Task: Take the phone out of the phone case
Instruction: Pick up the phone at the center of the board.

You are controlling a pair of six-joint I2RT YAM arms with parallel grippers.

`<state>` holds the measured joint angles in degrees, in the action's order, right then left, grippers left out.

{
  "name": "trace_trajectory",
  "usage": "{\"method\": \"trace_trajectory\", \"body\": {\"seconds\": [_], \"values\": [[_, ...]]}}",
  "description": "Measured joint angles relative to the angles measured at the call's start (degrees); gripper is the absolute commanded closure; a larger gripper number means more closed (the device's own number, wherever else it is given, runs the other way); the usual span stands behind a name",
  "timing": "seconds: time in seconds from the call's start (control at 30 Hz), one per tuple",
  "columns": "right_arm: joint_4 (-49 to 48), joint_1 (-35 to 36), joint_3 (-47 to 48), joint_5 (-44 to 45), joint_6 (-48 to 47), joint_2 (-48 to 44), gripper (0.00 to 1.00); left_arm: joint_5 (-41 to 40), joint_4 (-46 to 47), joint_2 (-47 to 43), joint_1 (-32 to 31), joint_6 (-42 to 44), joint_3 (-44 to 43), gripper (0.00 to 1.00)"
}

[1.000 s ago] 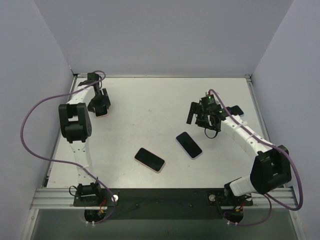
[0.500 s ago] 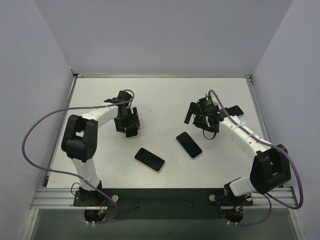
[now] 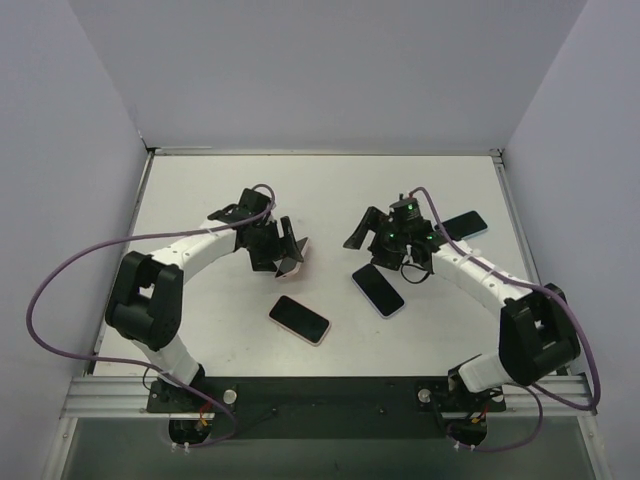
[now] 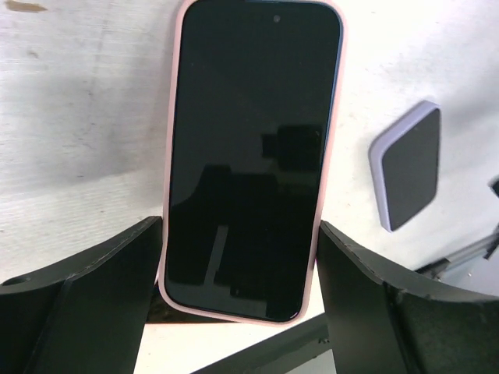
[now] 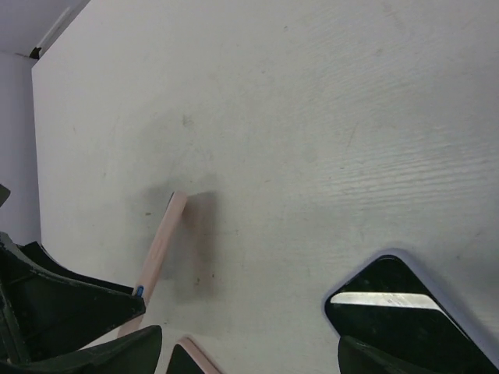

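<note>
Left end effector (image 4: 240, 226): we see it clenched on the phone case, with one black finger (image 4: 101, 288) against each long side, close to the end nearest the wrist camera.
Phone (image 4: 249, 156): it sits fully inside the case, not yet taken out, with its dark screen facing the left wrist camera.
Phone case (image 4: 175, 156): pink. The left end effector holds it over the middle of the counter, a little left of centre. From the right wrist camera we see it edge-on and tilted, with a soft shadow on the surface beside it. We cannot tell whether its far end touches the counter.
Right end effector (image 3: 368, 238): released, with its fingers spread wide and nothing between them. It hangs near the held case, on that case's right, above the far end of the lavender-cased phone.
Lavender-cased phone (image 3: 378, 290): it lies flat and screen up, right of centre and apart from the held case.
Second pink-cased phone (image 3: 299, 319): it lies flat and screen up, nearer the arm bases, touched by neither end effector.
Phone by the right edge (image 3: 468, 223): it lies flat behind the right arm, well apart from the others.
Counter (image 3: 330, 190): white and matte, and it carries the three loose phones.
</note>
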<state>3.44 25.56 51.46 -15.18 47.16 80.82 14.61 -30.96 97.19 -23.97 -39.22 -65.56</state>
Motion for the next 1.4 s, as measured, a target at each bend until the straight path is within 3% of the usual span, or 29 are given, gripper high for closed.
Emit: {"method": "trace_trajectory", "body": {"seconds": [0.27, 0.47, 0.77, 0.8, 0.9, 0.97, 1.0, 1.1, 1.4], "values": [[-5.35, 4.20, 8.44, -7.04, 5.92, 15.28, 0.16, 4.35, 3.26, -1.51, 0.00, -0.04, 3.58, 0.42], [-7.50, 7.19, 14.73, -10.58, 11.80, 24.92, 0.29, 5.25, 4.76, -1.62, 0.00, -0.22, 5.01, 0.42], [-7.58, 9.44, 18.64, -12.37, 14.53, 30.73, 0.69, 5.40, 5.33, -2.05, -0.13, -0.20, 5.75, 0.41], [-7.63, 9.55, 19.26, -12.72, 14.62, 31.23, 0.80, 5.40, 5.31, -2.05, -0.22, -0.20, 5.75, 0.41], [-8.66, 9.75, 20.74, -13.79, 14.64, 32.65, 1.00, 5.33, 5.33, -2.05, -0.39, -0.31, 5.77, 0.35], [-9.27, 9.75, 21.05, -14.80, 15.02, 33.24, 1.00, 5.07, 5.42, -2.05, -0.37, -0.50, 5.97, 0.28], [-9.25, 9.73, 21.07, -15.06, 14.88, 33.31, 1.00, 5.05, 5.42, -2.05, -0.37, -0.57, 6.03, 0.19], [-9.49, 9.25, 21.07, -15.87, 14.25, 33.29, 1.00, 5.16, 5.27, -2.47, -0.37, -0.61, 6.08, 0.09], [-13.70, 3.08, 17.33, -22.34, 9.18, 30.51, 1.00, 13.40, 5.03, -12.94, 1.33, 0.94, 5.51, 0.07]]}}
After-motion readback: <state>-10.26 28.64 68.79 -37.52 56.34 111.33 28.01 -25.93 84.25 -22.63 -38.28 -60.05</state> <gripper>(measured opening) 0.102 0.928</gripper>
